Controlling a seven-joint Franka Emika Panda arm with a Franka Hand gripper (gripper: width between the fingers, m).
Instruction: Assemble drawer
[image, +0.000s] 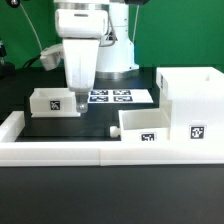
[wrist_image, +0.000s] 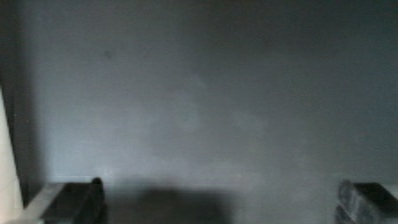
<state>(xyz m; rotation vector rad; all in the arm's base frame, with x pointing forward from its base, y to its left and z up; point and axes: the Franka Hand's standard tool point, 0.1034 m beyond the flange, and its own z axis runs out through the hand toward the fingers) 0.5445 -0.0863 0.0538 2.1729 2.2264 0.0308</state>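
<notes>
The large hollow white box case stands at the exterior view's right, with a tag on its front. One white tray sits at the left and a second, knobbed tray sits at the left side of the case; each bears a tag. My gripper hangs just right of the left tray, above the dark table. In the wrist view my gripper is open, with a dark finger at each lower corner and only bare dark table between them. A white edge shows at that frame's side.
The marker board lies flat on the table behind my gripper. A long low white border wall runs along the front and up the left side. The robot's base stands at the back.
</notes>
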